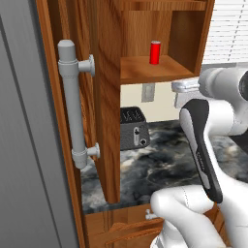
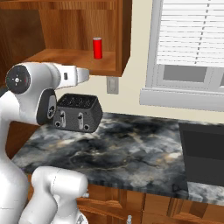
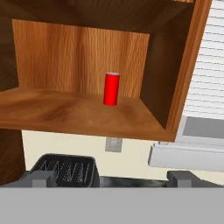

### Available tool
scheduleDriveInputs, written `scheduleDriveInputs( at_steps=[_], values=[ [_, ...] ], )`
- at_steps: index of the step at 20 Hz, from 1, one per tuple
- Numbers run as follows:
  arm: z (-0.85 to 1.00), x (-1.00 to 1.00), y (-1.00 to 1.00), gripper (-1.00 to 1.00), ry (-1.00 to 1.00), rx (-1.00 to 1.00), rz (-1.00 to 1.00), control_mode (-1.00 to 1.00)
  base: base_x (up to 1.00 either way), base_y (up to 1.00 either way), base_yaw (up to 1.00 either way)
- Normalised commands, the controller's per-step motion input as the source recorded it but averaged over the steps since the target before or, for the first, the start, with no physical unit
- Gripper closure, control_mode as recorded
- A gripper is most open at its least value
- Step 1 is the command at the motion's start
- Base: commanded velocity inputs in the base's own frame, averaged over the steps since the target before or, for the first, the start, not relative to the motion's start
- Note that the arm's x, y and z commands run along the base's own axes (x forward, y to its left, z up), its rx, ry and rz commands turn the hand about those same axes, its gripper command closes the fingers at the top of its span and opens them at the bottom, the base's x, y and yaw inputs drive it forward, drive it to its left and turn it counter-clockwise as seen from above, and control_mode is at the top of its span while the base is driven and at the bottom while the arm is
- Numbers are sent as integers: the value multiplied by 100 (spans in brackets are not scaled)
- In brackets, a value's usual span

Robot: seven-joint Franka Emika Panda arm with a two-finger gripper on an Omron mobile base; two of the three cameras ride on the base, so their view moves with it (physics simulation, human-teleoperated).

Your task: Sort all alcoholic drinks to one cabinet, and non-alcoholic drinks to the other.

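You see flat, even rendered light, bright overall; source hard to place, perhaps overhead. Window blinds point(image 2: 192, 33) glow palest. Cabinet point(image 3: 78, 48) interior darkens toward upper corners; soft shadow under its shelf. Red can point(image 3: 111, 89) crisp, its shadow faint. Marbled counter point(image 2: 131, 148) shows no glare. Your edges stay sharp, no blur, no lens bending; wood grain slightly coarse up close in hand view.

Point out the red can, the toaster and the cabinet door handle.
red can point(image 3: 111, 89), hand view, middle of its side.
toaster point(image 2: 78, 113), right base view, its front face.
cabinet door handle point(image 1: 70, 104), left base view, middle of the grey bar.
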Motion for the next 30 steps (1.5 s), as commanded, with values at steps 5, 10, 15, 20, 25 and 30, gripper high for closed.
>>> scheduleDriveInputs(
  at_steps=[5, 10, 15, 20, 25, 30],
  values=[
    [0, -44, 0, -100, -3, 0, 0, -100, 0, 0, 0],
    [0, -41, 0, -100, 0, 0, 0, -100, 0, 0, 0],
    [0, -35, 0, -100, 0, 0, 0, -100, 0, 0, 0],
    [0, -37, 0, -100, 1, 0, 0, -100, 0, 0, 0],
    [0, -32, 0, -100, 2, 0, 0, -100, 0, 0, 0],
    [0, -9, 0, -100, 1, 0, 0, 100, -1, 0, 0]
  ],
)
